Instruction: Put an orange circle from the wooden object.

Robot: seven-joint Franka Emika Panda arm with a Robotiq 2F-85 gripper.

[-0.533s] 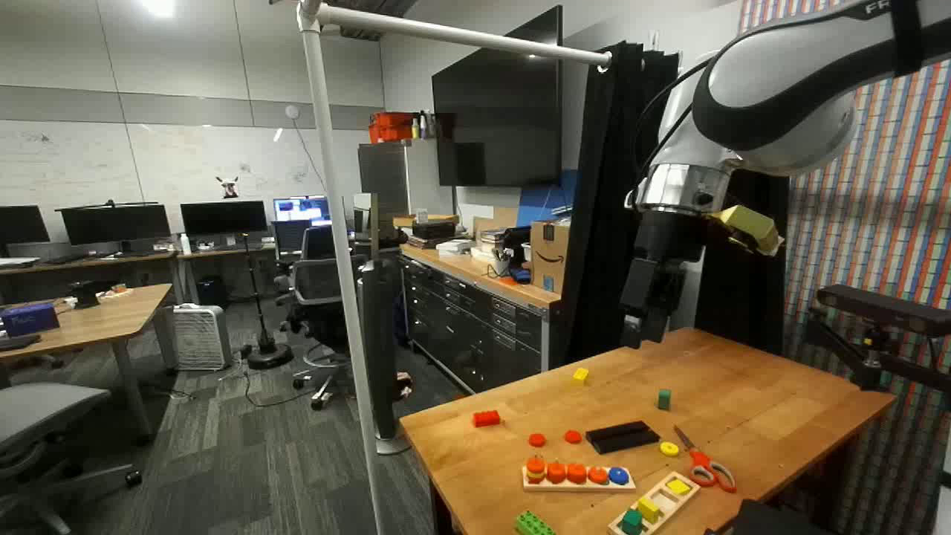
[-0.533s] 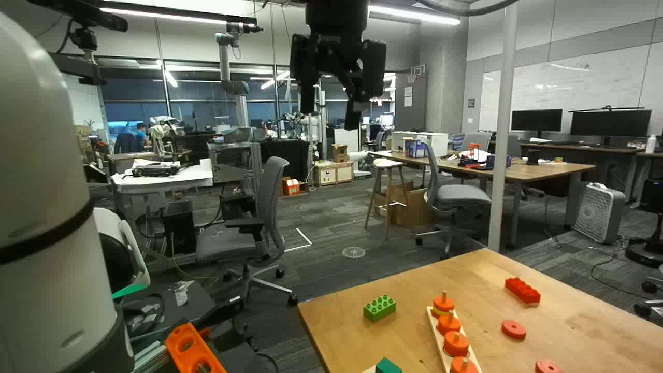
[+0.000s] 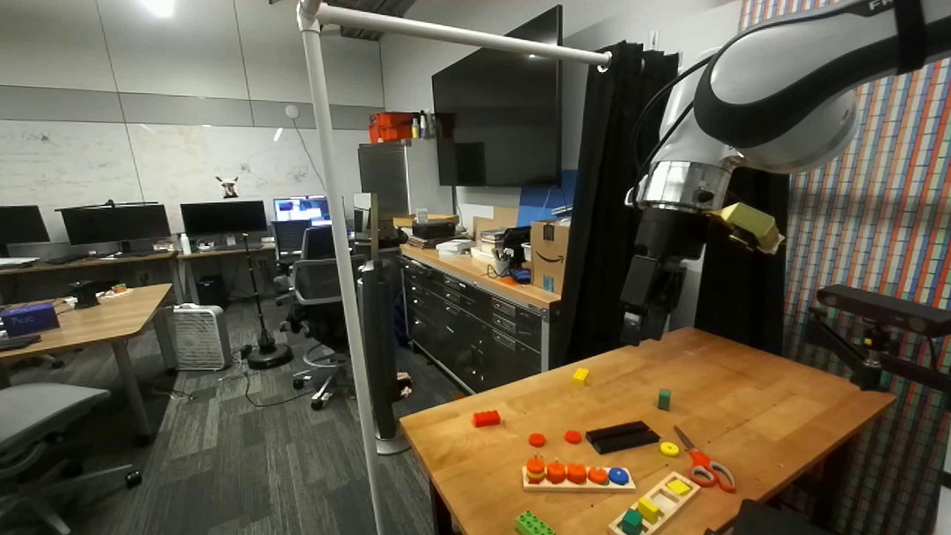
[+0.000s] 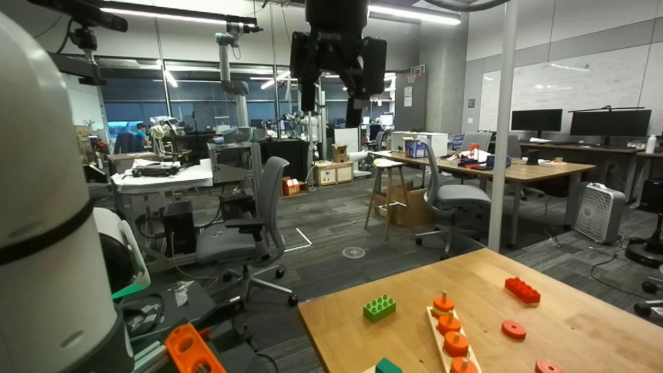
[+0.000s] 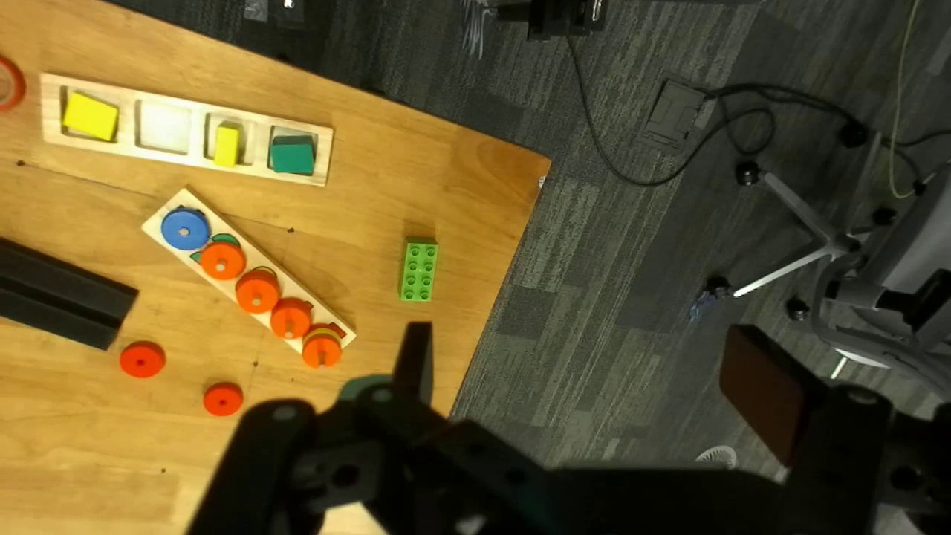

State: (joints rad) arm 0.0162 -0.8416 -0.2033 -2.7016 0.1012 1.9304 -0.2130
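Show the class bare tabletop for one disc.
Free: between the red studded brick, loose yellow block and dark green block; between that block, orange-handled scissors and wooden tabletop edge. Crowded: around the light wooden peg board, near red discs and divided wooden tray.

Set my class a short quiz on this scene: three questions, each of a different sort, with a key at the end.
1. True or false: the gripper is open.
2. In the wrist view, what colour is the disc at the upper end of the peg board? (a) orange; (b) blue; (c) yellow.
3. How many blocks does the tray hold?

Key: 1. True. 2. b. 3. Three: two yellow, one green.
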